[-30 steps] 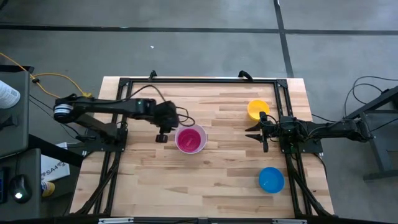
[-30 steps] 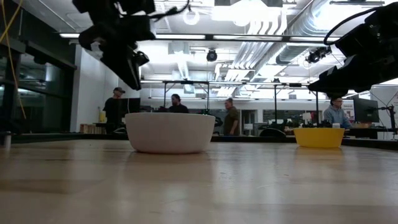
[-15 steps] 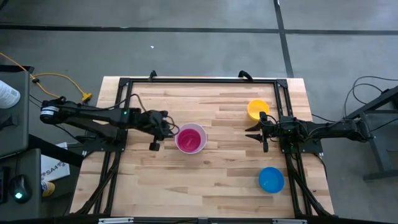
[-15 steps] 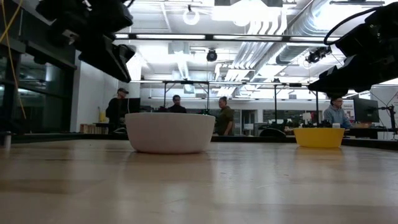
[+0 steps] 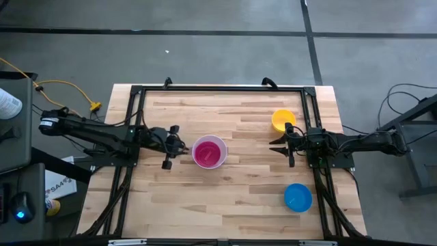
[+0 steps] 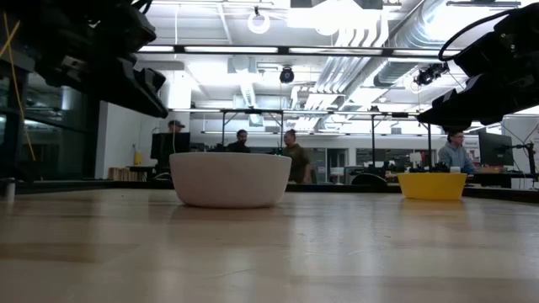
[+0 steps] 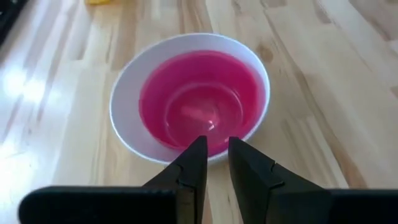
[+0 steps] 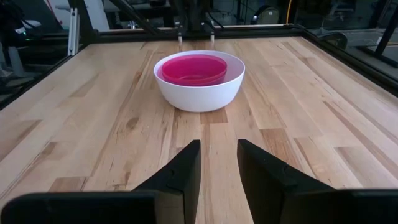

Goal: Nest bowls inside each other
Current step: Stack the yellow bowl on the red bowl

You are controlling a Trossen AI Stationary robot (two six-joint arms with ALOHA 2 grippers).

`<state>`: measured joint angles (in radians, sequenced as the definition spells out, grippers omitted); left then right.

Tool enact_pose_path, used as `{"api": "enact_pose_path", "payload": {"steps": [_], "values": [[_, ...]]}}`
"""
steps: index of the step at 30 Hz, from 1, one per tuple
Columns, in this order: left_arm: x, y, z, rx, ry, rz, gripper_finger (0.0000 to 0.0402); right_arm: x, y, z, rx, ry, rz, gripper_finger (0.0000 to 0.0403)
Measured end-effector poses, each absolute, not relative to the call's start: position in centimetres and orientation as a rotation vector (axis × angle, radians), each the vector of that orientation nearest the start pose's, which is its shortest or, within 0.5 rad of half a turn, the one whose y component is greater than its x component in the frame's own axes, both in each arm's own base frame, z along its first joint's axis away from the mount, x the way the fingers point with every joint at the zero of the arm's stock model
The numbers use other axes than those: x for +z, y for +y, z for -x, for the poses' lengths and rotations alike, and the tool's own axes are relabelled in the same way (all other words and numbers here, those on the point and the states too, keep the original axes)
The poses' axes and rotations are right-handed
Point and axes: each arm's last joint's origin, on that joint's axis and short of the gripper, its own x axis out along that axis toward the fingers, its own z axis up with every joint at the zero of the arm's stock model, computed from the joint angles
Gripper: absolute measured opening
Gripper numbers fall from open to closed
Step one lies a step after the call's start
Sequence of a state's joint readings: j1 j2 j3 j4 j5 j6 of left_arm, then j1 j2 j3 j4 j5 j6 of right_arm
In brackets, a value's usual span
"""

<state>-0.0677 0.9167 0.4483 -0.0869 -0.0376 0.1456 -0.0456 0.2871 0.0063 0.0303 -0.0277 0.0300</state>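
A white bowl stands on its base on the wooden table, left of centre, and a red-pink bowl sits nested inside it. The yellow bowl stands at the far right and the blue bowl at the near right, each alone. My left gripper hangs open just left of the white bowl, slanting down toward it, with nothing between its fingers. My right gripper waits open at the right, below the yellow bowl in the high view, pointing at the white bowl.
A black frame runs along the table's far edge and down both sides. Bare wood lies between the white bowl and the two bowls on the right. Beyond the table, people stand far off in the room.
My left gripper has drawn back from above the white bowl's left rim toward the table's left edge and sunk lower, tipping from steeply downward to a shallower slant. Its fingers keep the same gap. The bowls have stayed in place.
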Motion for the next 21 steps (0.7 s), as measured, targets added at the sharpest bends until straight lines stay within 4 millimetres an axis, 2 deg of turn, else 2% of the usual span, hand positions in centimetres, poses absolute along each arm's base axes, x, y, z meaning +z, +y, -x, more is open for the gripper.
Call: {"api": "enact_pose_path", "payload": {"steps": [8,14,21], "values": [[19.6,-1.1,-17.2,-0.065,0.459,-0.172,0.0065,14.4,-0.4,-11.2,-0.021,0.248,-0.039,0.0098],[18.0,-1.0,-15.6,-0.057,0.349,-0.170,0.0065,14.4,-0.4,-11.2,-0.020,0.249,-0.039,0.0098],[16.8,-0.9,-14.8,-0.062,0.236,-0.196,0.0065,14.4,-0.4,-11.2,-0.021,0.248,-0.039,0.0098]]}}
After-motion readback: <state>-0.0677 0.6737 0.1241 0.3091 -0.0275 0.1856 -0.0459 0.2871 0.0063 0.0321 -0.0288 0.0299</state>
